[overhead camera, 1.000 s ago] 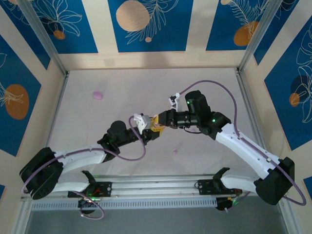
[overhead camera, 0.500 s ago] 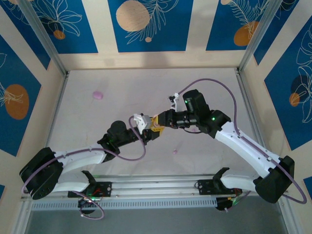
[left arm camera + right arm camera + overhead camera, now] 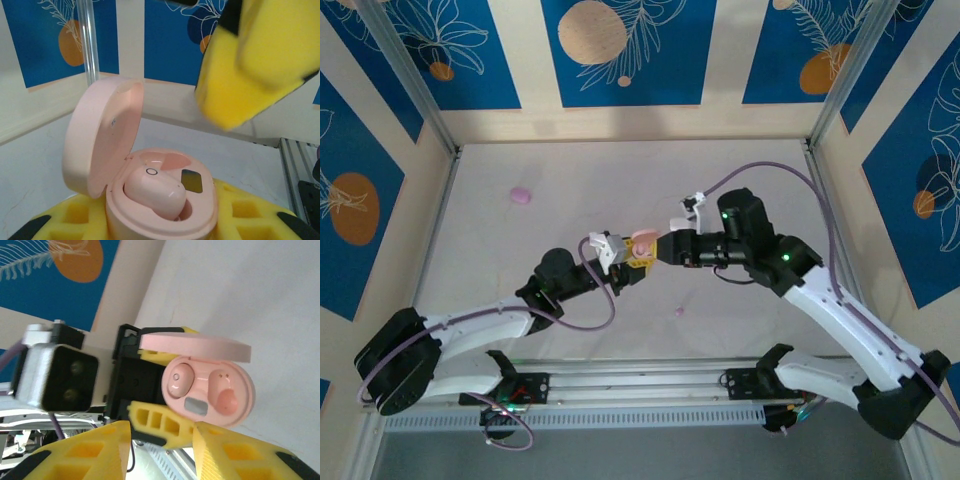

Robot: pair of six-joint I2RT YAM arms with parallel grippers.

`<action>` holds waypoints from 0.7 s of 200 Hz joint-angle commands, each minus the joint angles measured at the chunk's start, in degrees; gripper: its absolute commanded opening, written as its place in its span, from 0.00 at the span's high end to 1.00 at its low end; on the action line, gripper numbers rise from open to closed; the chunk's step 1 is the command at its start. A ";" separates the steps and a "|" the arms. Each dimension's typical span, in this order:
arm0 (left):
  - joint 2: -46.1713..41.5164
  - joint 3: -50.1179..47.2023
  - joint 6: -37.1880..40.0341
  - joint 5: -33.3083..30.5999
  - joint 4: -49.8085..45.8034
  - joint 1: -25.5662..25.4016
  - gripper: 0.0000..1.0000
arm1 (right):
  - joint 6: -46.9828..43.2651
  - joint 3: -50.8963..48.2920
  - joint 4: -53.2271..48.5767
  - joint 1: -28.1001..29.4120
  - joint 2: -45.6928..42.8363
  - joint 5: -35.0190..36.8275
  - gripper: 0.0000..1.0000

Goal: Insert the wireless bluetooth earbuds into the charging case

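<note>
The pink charging case [image 3: 643, 242] is held lid-open in my left gripper [image 3: 632, 258], whose yellow pads [image 3: 70, 220] are shut on its base. The lid [image 3: 102, 135] stands upright at the left. A pale pink earbud [image 3: 152, 192] sits in one well. The right wrist view shows that earbud [image 3: 179, 380] seated and the other well [image 3: 226, 392] bare. My right gripper [image 3: 665, 250] hangs open just right of the case [image 3: 207, 390], nothing between its yellow fingers [image 3: 90, 452]. One of those fingers [image 3: 255, 55] looms above the case. A tiny purple earbud [image 3: 679, 311] lies on the table.
A purple pebble-like case [image 3: 521, 194] rests at the far left of the white table [image 3: 760, 180]. Metal frame posts and patterned walls border the table on three sides. Both arms meet near the table's middle.
My right gripper has drawn back to the right, off the case, so the open pink case now shows between the two grippers. The left arm has barely shifted.
</note>
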 commanded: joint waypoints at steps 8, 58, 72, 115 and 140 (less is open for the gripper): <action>-1.86 -0.20 1.12 -0.67 1.52 -0.67 0.68 | -2.25 -1.44 -0.63 -2.52 -5.27 6.00 0.60; -5.64 -1.65 1.63 -1.50 -0.75 -0.67 0.68 | -1.61 -6.72 -8.98 -18.93 -5.92 10.84 0.58; -6.80 -2.05 1.95 -1.75 -1.61 -0.67 0.68 | -2.16 -9.01 -9.35 -25.70 -2.84 6.91 0.58; -9.65 -2.84 2.68 -2.77 -3.51 -0.67 0.68 | -9.68 -9.58 -6.60 -34.78 12.78 3.18 0.58; -10.23 -2.84 2.78 -2.79 -4.21 -0.67 0.68 | -13.69 -4.39 -6.83 -36.57 24.46 1.72 0.58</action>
